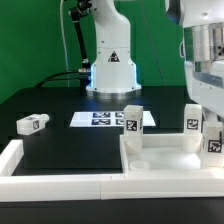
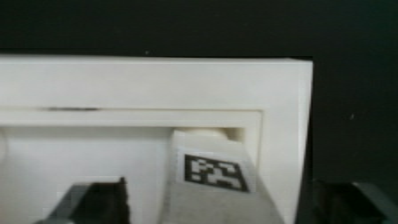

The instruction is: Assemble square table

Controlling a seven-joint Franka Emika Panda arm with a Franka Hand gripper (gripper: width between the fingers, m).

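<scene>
The white square tabletop (image 1: 160, 160) lies at the exterior view's right front, rim up. Three tagged white legs stand on it: one at the left corner (image 1: 132, 122) and two at the right (image 1: 192, 118) (image 1: 213, 141). A fourth leg (image 1: 32, 124) lies loose on the table at the left. My gripper (image 1: 208, 105) hangs over the right-hand legs. In the wrist view the gripper (image 2: 228, 205) is open, with a tagged leg (image 2: 215, 165) standing between its dark fingers (image 2: 98, 200), a gap on each side. The tabletop's rim (image 2: 160, 75) runs behind that leg.
The marker board (image 1: 100, 118) lies in the middle in front of the robot base (image 1: 110, 70). Long low white border strips run along the front (image 1: 60, 185) and the left edge (image 1: 10, 155).
</scene>
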